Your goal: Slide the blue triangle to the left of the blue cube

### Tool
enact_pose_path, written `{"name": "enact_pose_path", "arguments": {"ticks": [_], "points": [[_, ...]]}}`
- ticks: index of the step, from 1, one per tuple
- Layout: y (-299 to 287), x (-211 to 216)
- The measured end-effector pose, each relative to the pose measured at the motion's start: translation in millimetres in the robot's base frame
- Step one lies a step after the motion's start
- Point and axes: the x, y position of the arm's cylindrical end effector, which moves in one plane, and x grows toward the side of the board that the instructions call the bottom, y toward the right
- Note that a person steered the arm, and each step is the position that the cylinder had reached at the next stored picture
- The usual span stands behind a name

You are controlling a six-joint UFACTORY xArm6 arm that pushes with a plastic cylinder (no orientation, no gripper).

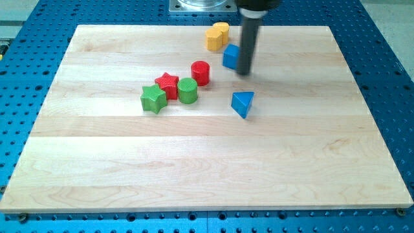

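The blue triangle (242, 103) lies on the wooden board (194, 168), right of centre. The blue cube (230, 56) sits above it, toward the view's top, partly hidden by the dark rod. My tip (244, 72) rests on the board just right of the blue cube and touching or nearly touching it. The tip is above the blue triangle, a short gap away.
A yellow block (217, 36) sits near the board's top edge, above the blue cube. A red cylinder (200, 72), a red star (167, 84), a green cylinder (187, 90) and a green star (154, 98) cluster left of centre. A blue perforated table surrounds the board.
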Motion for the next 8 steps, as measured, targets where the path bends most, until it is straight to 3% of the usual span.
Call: {"name": "enact_pose_path", "arguments": {"ticks": [1,2,3,4,5,7,8], "points": [[-0.6,-35.3],[12.1,-25.1],[92.8,39.7],[76.7,164.5],[10.8,150.1],[26.6,51.7],[73.7,63.9]]}}
